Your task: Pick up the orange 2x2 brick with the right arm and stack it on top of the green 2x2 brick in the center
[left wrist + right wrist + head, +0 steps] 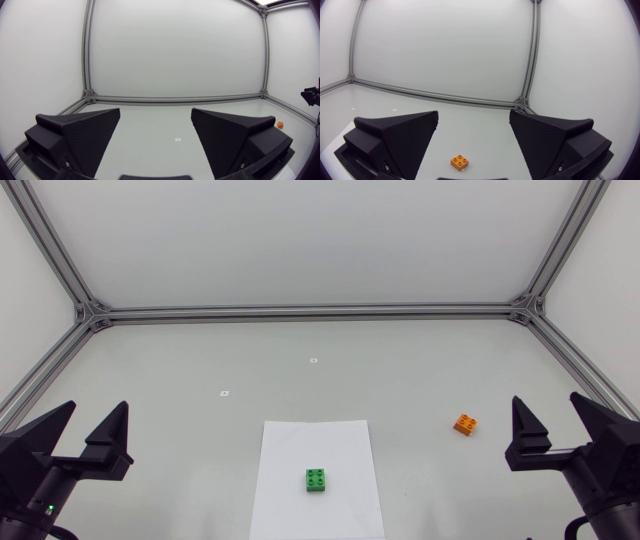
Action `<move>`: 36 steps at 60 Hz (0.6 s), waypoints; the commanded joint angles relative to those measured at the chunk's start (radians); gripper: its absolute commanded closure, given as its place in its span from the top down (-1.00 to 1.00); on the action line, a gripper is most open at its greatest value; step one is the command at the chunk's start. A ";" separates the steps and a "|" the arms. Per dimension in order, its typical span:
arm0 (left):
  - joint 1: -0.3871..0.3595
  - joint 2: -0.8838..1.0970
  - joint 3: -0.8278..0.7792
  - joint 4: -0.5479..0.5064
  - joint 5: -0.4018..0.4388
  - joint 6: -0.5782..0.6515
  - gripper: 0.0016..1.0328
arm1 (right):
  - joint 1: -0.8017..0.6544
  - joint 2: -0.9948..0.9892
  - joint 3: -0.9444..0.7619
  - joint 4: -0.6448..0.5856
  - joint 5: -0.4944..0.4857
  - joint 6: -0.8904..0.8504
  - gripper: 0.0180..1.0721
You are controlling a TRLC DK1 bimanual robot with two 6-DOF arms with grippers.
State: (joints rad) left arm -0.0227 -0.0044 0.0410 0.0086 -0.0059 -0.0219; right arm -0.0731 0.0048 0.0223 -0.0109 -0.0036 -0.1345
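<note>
An orange 2x2 brick (pixel 465 423) lies on the white table right of the middle, off the paper. The green 2x2 brick (pixel 316 480) sits on a white sheet of paper (pixel 300 440) at the front centre. My right gripper (pixel 560 425) stands open at the right edge, close to the orange brick and to its right. In the right wrist view the orange brick (pixel 460 161) lies on the table ahead of my gripper (pixel 474 127), between its spread fingers. My left gripper (pixel 93 428) is open at the left edge with nothing in it. From the left wrist the orange brick (pixel 280 125) shows far off beside my open gripper (pixel 156 122).
An aluminium frame (pixel 310 310) runs along the back and both sides of the table. Two small white markers (pixel 314 360) (pixel 225 393) lie on the table behind the paper.
</note>
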 commanded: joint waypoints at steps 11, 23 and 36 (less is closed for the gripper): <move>0.003 -0.008 -0.041 -0.015 0.004 0.013 0.92 | 0.004 -0.009 -0.024 0.005 -0.006 0.013 0.93; 0.003 -0.008 -0.041 -0.015 0.004 0.013 0.92 | -0.002 -0.012 -0.024 0.011 -0.006 0.012 0.93; 0.003 -0.008 -0.041 -0.013 0.004 0.013 0.92 | 0.025 -0.009 0.065 -0.055 -0.012 0.016 0.93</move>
State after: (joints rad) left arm -0.0223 -0.0044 0.0410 0.0086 -0.0055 -0.0219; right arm -0.0662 0.0048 0.0387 -0.0467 -0.0067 -0.1345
